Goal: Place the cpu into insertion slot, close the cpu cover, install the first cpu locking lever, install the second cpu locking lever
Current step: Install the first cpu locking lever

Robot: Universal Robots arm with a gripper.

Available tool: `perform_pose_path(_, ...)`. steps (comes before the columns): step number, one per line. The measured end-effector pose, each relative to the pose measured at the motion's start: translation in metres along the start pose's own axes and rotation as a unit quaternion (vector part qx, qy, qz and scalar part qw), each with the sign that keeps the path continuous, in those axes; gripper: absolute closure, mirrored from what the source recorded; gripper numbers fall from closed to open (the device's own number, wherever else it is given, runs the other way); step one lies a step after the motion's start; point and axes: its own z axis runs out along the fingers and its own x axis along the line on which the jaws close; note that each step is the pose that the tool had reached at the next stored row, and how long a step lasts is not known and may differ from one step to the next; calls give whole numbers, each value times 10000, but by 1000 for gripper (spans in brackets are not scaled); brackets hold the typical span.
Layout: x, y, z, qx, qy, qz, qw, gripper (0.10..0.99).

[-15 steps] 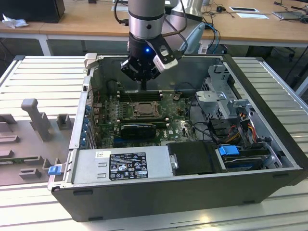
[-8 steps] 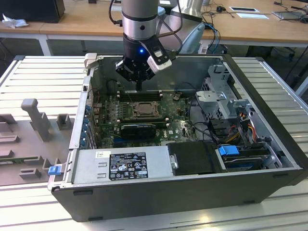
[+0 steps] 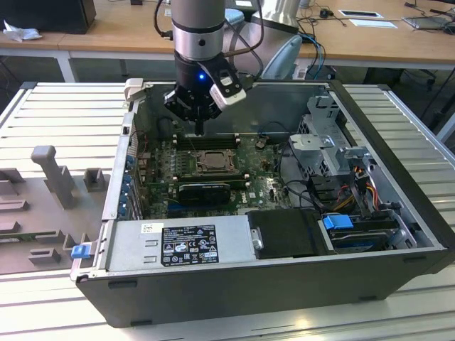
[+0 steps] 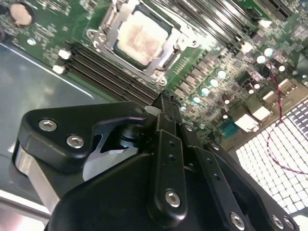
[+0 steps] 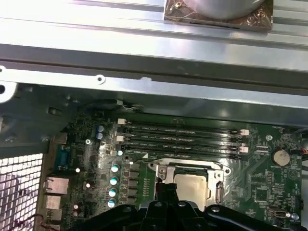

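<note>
Hovering by the chip [image 4: 142,38] in its socket [image 4: 108,29], pincer [image 4: 163,100] pressed together, empty. Best to press down slowly, squarely.

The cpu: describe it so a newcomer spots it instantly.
Inside the open computer case lies a green motherboard. Beside its long black memory slots sits the metal-framed insertion slot. The cpu is the pale beige square inside, the only plain flat plate.

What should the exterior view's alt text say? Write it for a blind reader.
A robot arm's shut pincer hangs above the memory slots inside an open computer case, beside the insertion slot where the cpu sits. The case lies on its side on a grey slatted table.
</note>
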Motion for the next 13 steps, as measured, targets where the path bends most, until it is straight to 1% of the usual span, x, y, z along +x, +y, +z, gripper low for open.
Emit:
perform_pose_path(1,81,5,16,-1,0,0,10000,980)
perform_pose_path(3,186,12,33,-3,-1,0,10000,980)
perform_pose_path(5,267,17,46,-2,0,0,10000,980)
perform_pose_path(7,325,21,61,-2,-1,0,10000,980)
perform_pose_path(10,351,28,89,-2,-1,0,10000,980)
perform_pose_path(13,354,48,110,-2,-1,0,10000,980)
